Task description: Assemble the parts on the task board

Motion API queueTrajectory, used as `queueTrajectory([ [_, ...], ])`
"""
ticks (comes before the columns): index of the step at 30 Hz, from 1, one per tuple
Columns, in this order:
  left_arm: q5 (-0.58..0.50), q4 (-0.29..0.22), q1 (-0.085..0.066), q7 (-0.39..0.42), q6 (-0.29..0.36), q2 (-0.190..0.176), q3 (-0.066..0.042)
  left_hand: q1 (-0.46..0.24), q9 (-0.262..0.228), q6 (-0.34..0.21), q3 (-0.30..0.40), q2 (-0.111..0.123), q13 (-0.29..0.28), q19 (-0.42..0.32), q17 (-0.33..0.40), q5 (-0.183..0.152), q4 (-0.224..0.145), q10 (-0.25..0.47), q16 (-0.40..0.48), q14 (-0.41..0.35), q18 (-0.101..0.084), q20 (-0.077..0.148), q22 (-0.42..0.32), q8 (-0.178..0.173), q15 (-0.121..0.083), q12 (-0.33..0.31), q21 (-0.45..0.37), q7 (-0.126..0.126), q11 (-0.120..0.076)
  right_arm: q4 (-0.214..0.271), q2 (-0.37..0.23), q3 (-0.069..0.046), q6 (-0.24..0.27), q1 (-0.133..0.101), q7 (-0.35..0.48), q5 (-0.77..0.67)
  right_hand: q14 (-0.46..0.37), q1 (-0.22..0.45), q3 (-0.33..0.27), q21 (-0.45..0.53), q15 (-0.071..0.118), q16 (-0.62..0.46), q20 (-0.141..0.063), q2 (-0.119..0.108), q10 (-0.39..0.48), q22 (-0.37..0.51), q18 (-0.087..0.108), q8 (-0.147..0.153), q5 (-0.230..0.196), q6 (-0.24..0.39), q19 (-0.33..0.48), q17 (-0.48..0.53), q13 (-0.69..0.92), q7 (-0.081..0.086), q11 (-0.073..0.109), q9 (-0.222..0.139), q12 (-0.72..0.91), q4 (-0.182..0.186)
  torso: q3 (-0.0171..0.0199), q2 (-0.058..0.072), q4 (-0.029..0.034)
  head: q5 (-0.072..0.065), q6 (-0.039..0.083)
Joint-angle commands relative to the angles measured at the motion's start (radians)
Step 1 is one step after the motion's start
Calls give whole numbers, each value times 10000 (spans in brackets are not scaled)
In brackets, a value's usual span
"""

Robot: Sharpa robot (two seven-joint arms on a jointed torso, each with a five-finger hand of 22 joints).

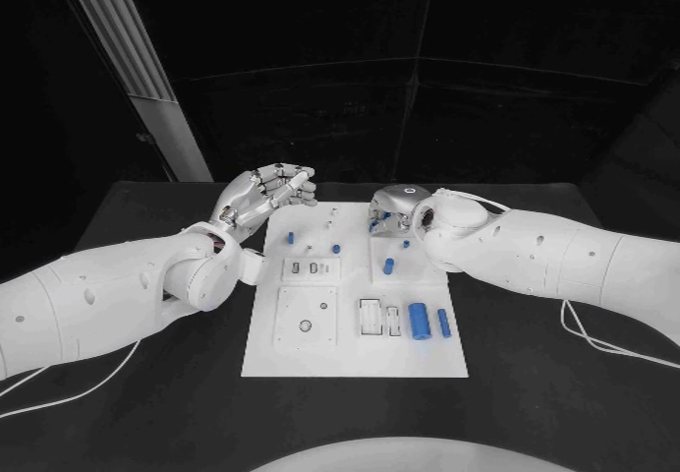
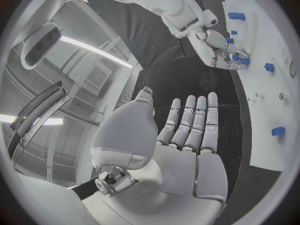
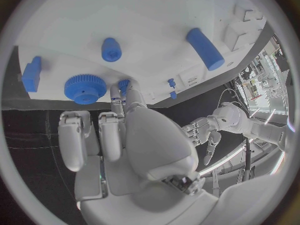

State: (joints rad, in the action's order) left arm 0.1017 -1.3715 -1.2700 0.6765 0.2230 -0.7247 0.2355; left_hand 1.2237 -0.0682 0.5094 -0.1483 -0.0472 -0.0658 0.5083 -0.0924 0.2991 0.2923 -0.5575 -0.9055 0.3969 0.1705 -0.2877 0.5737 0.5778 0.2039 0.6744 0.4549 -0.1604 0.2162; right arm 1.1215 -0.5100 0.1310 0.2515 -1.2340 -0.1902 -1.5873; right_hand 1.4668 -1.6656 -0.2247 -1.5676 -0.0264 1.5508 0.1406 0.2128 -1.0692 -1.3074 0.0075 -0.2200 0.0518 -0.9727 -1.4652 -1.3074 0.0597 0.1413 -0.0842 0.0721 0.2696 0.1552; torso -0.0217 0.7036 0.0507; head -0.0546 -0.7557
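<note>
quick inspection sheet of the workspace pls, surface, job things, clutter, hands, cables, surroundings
Surface: black table, with the white task board lying in its middle.
Job's things: small blue parts on the board, two lying side by side near its front right; a blue toothed wheel sits by the right hand's fingertips.
Clutter: nothing seen.
Hands: left hand raised at the board's far left corner, fingers apart, holding nothing; right hand over the board's far right part, whether it grips a part cannot be told.
Cables: white cables trail from both arms onto the table.
Surroundings: dark backdrop, a pale post behind on the left.
</note>
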Motion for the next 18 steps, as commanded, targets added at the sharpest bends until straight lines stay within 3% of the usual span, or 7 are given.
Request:
queueTrajectory([
  [1,49,3,-18,1141,-171,9,-6,33,-15,82,-78,-123,17,-43,22,77,1,106,34,-119,-203,-6,-27,-100,23,-26,-63,-994,18,2,-6,22,-72,21,75,-43,816,-173,-18,-32,50,43,-96,-6,-117,-2634,-75,2,-48,-111,-1056,-1326,-2,-3,-11,27,-129,89,-3,4,3,28,-22],
  [9,49,7,-18,1104,-193,9,-6,46,-15,72,-93,-135,19,-49,30,84,0,144,35,-161,-210,-6,-40,-141,32,-30,-76,-1002,26,123,-91,23,662,23,365,-43,822,-373,-71,-32,46,45,-109,-59,-380,-2634,-75,130,-48,-263,-1056,-1352,1,4,-19,-8,-504,239,-3,6,14,48,-14],
  [18,49,50,-18,1094,-205,17,-6,56,-16,70,-96,-143,18,-49,32,92,-2,159,34,-176,-213,-6,-45,-157,35,-30,-80,-1005,29,572,-379,12,2176,20,920,-43,837,-540,-114,-32,20,55,-98,-129,-521,-2634,-75,247,-48,-335,-1056,-1435,2,42,-54,-28,-782,341,-5,-4,-6,107,16],
])
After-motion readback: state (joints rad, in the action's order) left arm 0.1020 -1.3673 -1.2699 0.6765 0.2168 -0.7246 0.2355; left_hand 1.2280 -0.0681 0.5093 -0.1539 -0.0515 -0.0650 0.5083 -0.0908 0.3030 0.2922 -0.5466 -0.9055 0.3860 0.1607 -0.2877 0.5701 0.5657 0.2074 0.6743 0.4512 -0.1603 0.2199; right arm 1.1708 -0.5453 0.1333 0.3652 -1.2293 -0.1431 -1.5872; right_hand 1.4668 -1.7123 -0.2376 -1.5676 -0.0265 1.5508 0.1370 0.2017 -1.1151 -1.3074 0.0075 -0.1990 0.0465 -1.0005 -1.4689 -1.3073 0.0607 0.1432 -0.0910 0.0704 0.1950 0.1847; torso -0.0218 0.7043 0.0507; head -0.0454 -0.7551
